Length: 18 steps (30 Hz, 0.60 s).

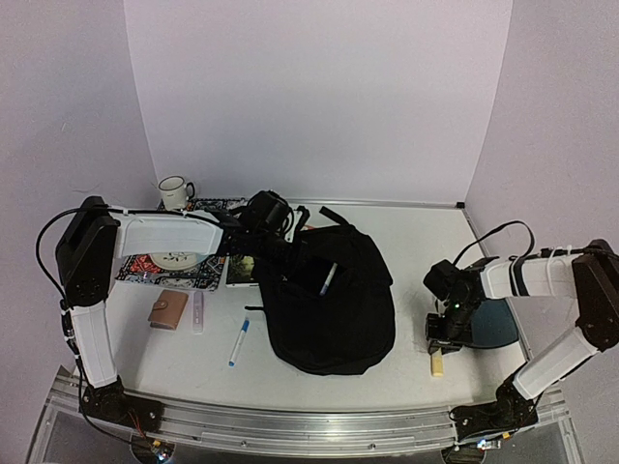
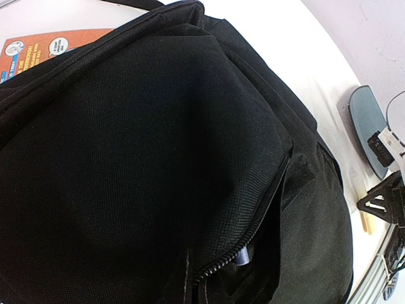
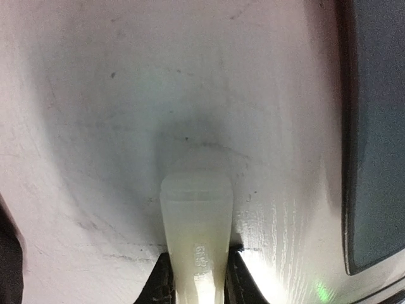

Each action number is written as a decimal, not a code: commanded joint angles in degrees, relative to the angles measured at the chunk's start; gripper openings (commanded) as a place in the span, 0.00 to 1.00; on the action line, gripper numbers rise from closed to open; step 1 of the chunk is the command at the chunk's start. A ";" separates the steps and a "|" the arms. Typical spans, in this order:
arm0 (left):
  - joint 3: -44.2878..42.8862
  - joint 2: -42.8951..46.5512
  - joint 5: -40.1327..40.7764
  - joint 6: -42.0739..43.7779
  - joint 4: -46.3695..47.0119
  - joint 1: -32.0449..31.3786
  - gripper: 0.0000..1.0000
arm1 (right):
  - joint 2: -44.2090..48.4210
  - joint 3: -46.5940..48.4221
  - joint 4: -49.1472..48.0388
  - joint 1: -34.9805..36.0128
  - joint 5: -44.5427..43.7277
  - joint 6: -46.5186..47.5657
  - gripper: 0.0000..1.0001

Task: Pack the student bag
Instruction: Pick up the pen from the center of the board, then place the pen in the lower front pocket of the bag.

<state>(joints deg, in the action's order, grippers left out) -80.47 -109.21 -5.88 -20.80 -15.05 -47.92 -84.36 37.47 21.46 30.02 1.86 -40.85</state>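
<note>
We're looking at a robotics lab cell here: plain white backdrop [image 1: 319,97] curving round a white tabletop [image 1: 426,242], with the cabled left arm [image 1: 164,232] and right arm [image 1: 542,275] bolted to an aluminium rail [image 1: 309,425].

top: overhead, wide | left wrist: close on student bag [image 2: 158,158], also in top | right wrist: very near table [image 3: 95,95]

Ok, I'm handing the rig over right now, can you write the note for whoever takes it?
Left gripper: shut, at the student bag's top edge; a grip on fabric isn't clear.
Right gripper: jaws against a pale yellow stick on the table, beside the teal pad.
Done: one pen shows in the bag's open pocket.
Left: stick, blue pen, wallet lie outside.
</note>
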 commanded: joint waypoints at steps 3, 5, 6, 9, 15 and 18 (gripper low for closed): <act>-1.41 1.39 -0.92 0.85 0.63 0.27 0.00 | 1.53 2.48 -0.24 0.35 5.38 0.04 0.05; -1.36 1.38 -1.04 0.84 0.51 0.28 0.00 | 3.19 3.70 -0.12 0.33 6.65 -0.34 0.00; -1.36 1.37 -1.06 0.80 0.54 0.28 0.00 | 3.98 4.57 0.01 0.35 7.33 -0.48 0.00; -1.43 1.37 -1.17 0.76 0.55 0.28 0.00 | 5.56 7.20 -0.15 0.63 10.45 -0.69 0.00; -2.01 1.31 -1.28 0.80 0.57 0.30 0.00 | 5.65 14.08 -3.79 3.65 14.85 -2.92 0.00; -2.26 1.19 -1.75 0.76 0.48 0.28 0.00 | 2.87 16.65 -8.05 6.09 17.56 -4.33 0.00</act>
<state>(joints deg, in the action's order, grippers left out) -80.49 -109.21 -6.15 -20.80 -15.05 -47.88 -79.20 49.80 16.66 33.18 14.16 -42.87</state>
